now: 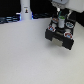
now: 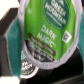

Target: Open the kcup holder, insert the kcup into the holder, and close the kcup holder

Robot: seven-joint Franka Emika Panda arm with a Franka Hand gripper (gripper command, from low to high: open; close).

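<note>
The kcup holder (image 1: 61, 37) is a black boxy unit on the white table, at the exterior view's right. My gripper (image 1: 59, 18) hangs straight over it, shut on the kcup (image 1: 59, 21), a small pale pod with a green top held just above the holder's top. In the wrist view the kcup's green lid (image 2: 47, 31) fills most of the picture, with the black holder (image 2: 9, 37) behind it. My fingers are visible at the wrist view's sides.
Other pods sit in the holder's top, one with a red lid (image 1: 54, 31) and one with a dark lid (image 2: 27, 67). A tall white bottle-like post (image 1: 25, 10) stands at the back, to the exterior view's left. Dark clutter lines the back edge.
</note>
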